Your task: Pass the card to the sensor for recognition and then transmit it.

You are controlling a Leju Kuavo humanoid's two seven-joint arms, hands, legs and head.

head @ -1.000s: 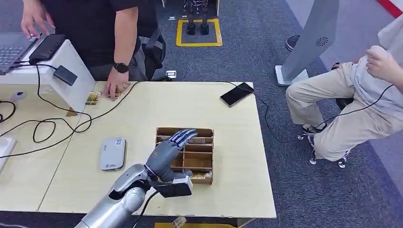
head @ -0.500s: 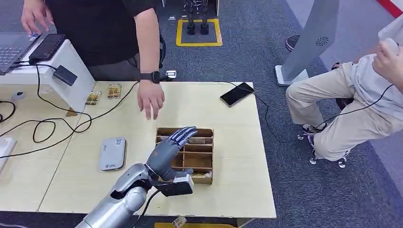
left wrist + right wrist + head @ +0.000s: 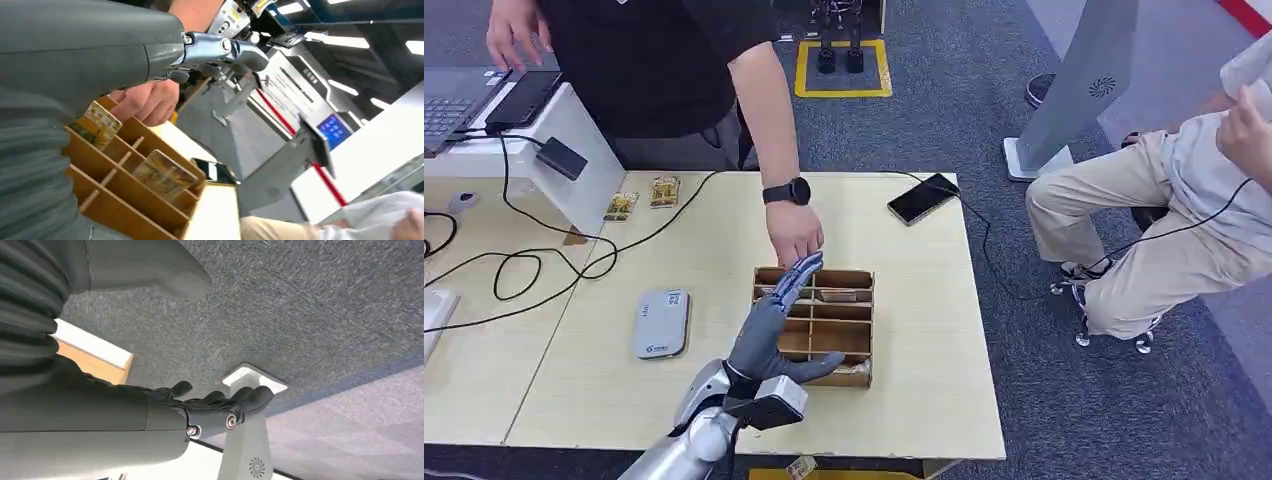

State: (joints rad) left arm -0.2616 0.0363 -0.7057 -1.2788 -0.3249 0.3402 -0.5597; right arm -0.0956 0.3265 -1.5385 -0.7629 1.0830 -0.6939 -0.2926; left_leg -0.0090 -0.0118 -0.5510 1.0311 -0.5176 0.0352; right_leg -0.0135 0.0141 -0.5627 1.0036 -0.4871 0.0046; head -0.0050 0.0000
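A brown divided box point(image 3: 869, 322) stands near the table's front edge with cards in its compartments. Two of those cards point(image 3: 101, 123) point(image 3: 163, 173) stand upright in it, seen from the left wrist. My left hand point(image 3: 774, 322) reaches over the box's left side with straight fingers point(image 3: 220, 49) and nothing in it. A person's hand point(image 3: 794, 236) point(image 3: 146, 100) comes down at the box's far left corner, right by my fingertips. A white flat sensor device point(image 3: 662, 323) lies left of the box. My right hand point(image 3: 215, 405) hangs over the carpet, fingers loosely extended and holding nothing.
Two loose cards point(image 3: 621, 206) point(image 3: 664, 190) lie at the table's far side beside a white stand point(image 3: 584, 150) with cables. A black phone point(image 3: 922, 198) lies at the far right corner. A seated person point(image 3: 1184, 200) is to the right, a grey pillar base point(image 3: 1079, 90) behind.
The person's hand left the loose cards at the far left and swung across to the box's far corner. My left hand rolled edge-up, its fingers stretching further toward that corner.
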